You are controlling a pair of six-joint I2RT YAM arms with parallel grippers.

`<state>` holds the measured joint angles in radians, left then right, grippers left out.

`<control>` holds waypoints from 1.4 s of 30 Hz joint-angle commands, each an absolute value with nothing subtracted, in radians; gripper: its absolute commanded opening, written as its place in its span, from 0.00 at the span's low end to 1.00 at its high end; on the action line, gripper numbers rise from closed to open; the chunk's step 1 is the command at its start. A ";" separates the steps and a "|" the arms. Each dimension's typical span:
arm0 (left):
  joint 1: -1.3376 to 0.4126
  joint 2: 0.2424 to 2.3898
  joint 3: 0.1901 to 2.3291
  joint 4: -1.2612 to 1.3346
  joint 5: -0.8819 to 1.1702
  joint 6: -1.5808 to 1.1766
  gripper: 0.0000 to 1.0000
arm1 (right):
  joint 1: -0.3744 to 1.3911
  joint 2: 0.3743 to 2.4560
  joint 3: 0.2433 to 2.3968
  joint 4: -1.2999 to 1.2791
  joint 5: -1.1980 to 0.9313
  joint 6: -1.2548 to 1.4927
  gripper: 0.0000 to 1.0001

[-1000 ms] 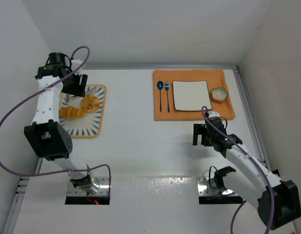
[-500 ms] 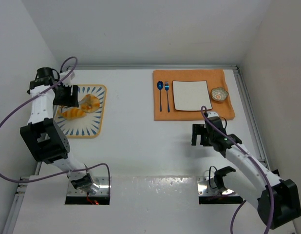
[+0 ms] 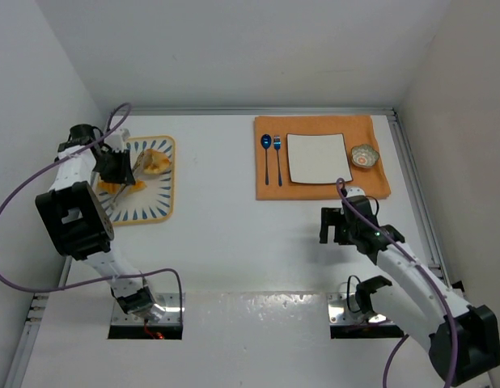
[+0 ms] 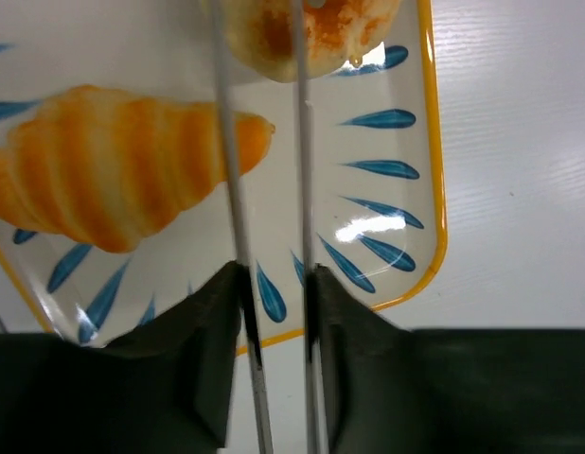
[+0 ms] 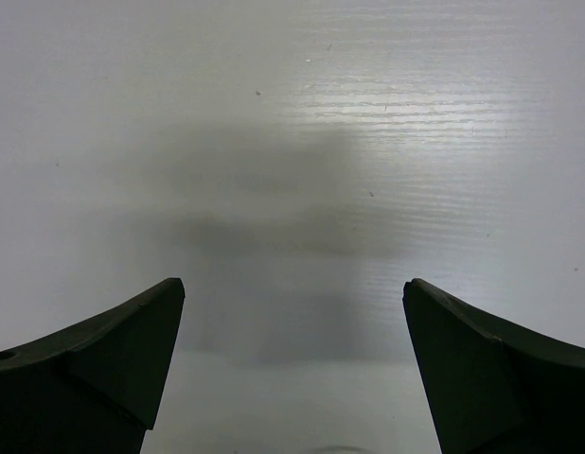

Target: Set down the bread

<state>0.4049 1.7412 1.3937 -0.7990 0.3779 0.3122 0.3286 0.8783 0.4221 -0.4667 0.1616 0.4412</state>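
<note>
Thin metal tongs (image 4: pixel 303 189) are being gripped in the left jaws at the round golden bread (image 4: pixel 113 180) on the blue-patterned tray (image 4: pixel 436 189), right jaws being held wide, transfer to the white square plate (image 3: pixel 317 158) not yet begun.

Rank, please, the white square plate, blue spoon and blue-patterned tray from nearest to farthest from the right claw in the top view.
1. White square plate, beyond the right claw.
2. Blue spoon, plate's left.
3. Blue-patterned tray, far left.
</note>
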 commanded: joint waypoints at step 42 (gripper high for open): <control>-0.577 2.368 2.238 -0.411 0.305 0.035 0.03 | 0.235 0.785 0.480 -0.683 0.301 0.403 0.99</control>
